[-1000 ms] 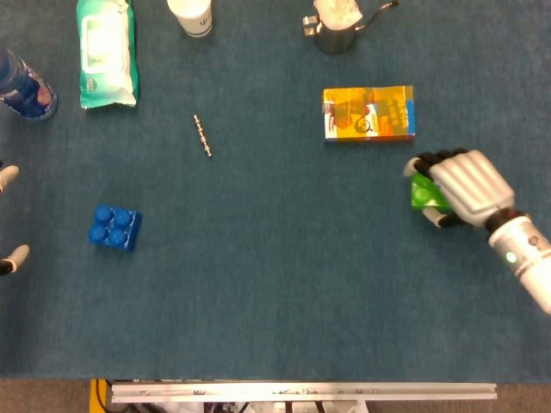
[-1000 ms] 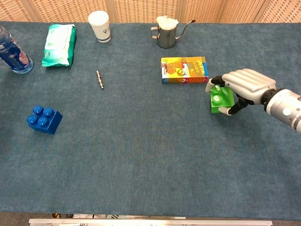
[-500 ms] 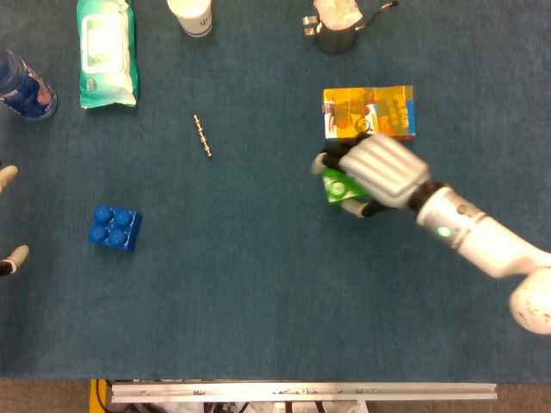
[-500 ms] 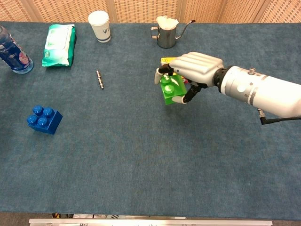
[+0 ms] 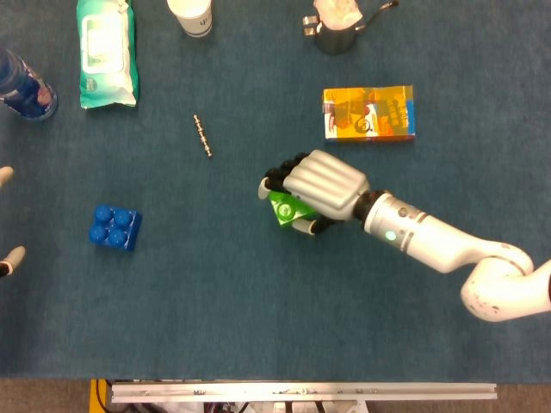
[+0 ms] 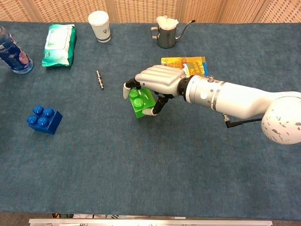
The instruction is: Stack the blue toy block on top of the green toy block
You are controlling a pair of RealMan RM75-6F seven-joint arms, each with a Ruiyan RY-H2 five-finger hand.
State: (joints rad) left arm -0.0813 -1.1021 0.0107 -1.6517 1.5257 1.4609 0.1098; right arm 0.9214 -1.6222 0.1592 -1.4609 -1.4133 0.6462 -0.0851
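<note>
Now the right hand (image 6: 157, 84) is carrying the green toy block (image 6: 141, 103) leftward across the blue table (image 6: 150, 179), well away from the orange box (image 6: 188, 63) it was next to a second ago. Half a second back the block was just below that box; at this moment it is hanging clear of it, closer to the middle of the cloth. The hand is gripping the block from the right, fingers on its far side with the thumb pressing the near face, so the grip is looking firm. In the chest view the block is tilting a little, its studs leaning toward the camera, and I cannot tell whether its underside is touching the cloth.

That travel is closing the gap to the blue toy block (image 6: 43, 118), which is sitting untouched, studs up, far to the left of the orange box and well apart from the green one. To my eye the robot is bringing the base piece nearer its partner, so the stacking itself is not yet beginning; the green block is needing a flat, studs-up rest first.

Seen from the head view, the green block (image 5: 288, 209) is peeking out under the right hand (image 5: 320, 188), to the lower left of the orange box. Of the left hand (image 5: 9, 215) only pale fingertips are showing at the frame's edge; whether it is open or closed I cannot tell.
</note>
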